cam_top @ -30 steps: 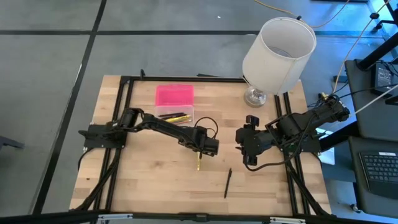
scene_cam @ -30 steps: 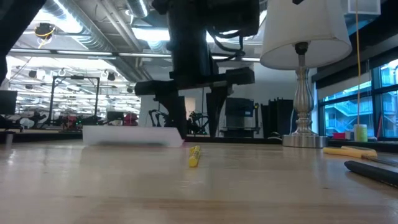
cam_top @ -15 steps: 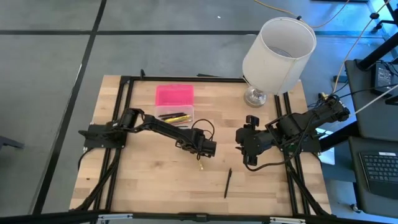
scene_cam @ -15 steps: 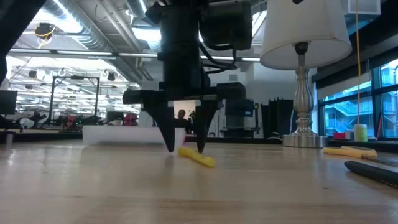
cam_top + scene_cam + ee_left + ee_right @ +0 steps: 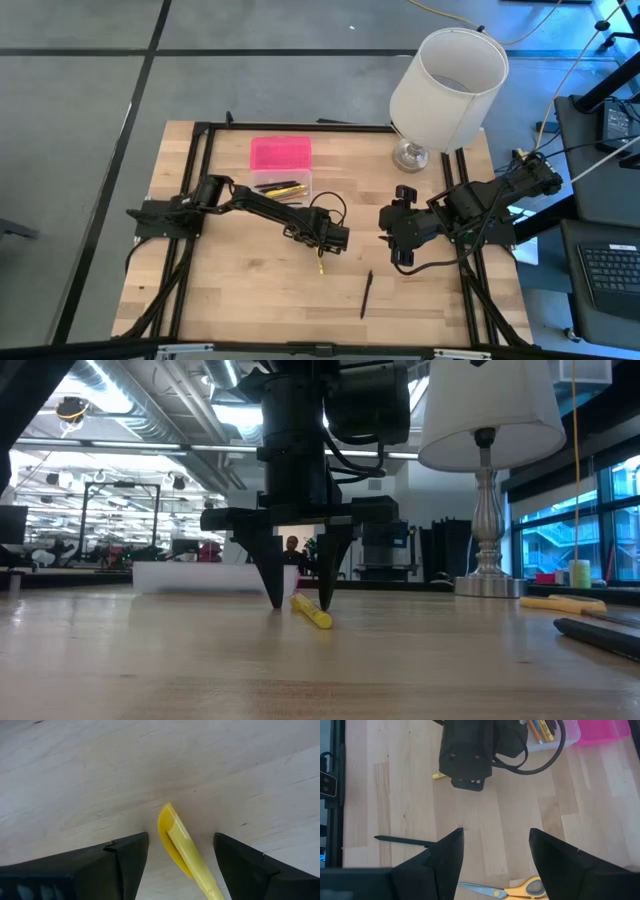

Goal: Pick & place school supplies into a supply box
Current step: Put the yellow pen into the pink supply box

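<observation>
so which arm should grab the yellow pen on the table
Left. The left gripper is already down at the table with its open fingers on either side of the yellow pen. The right gripper waits off to the side, open, with nothing between its fingers.

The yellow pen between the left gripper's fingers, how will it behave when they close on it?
The yellow pen looks thin, rigid and probably light. Its smooth rounded barrel lies flat on the bare wooden table, so it may roll or skid if one finger of the left gripper touches first.
</observation>
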Controlling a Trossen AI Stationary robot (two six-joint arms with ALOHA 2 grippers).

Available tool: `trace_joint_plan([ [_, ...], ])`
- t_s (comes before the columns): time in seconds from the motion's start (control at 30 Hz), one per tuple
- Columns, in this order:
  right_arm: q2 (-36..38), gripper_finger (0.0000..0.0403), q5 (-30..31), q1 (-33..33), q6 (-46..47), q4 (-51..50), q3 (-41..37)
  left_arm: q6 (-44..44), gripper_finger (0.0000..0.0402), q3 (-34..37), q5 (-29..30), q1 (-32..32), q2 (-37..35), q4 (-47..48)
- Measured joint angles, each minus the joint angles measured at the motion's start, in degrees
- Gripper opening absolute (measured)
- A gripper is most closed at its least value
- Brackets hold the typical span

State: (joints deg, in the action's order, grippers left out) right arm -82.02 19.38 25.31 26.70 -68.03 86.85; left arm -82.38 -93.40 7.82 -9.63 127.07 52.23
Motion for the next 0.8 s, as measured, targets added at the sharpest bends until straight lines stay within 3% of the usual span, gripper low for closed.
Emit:
trace_joint_plan([
  [0.23,0.0,0.0229,0.0,0.0,0.0,0.0,0.0,0.5,0.0219,0.2,4.0,-0.2,-1.3,-0.6],
  [0.8,0.0,0.0229,0.0,0.0,0.1,0.0,0.0,0.6,0.0219,-0.3,6.1,-0.3,-1.4,-1.5],
])
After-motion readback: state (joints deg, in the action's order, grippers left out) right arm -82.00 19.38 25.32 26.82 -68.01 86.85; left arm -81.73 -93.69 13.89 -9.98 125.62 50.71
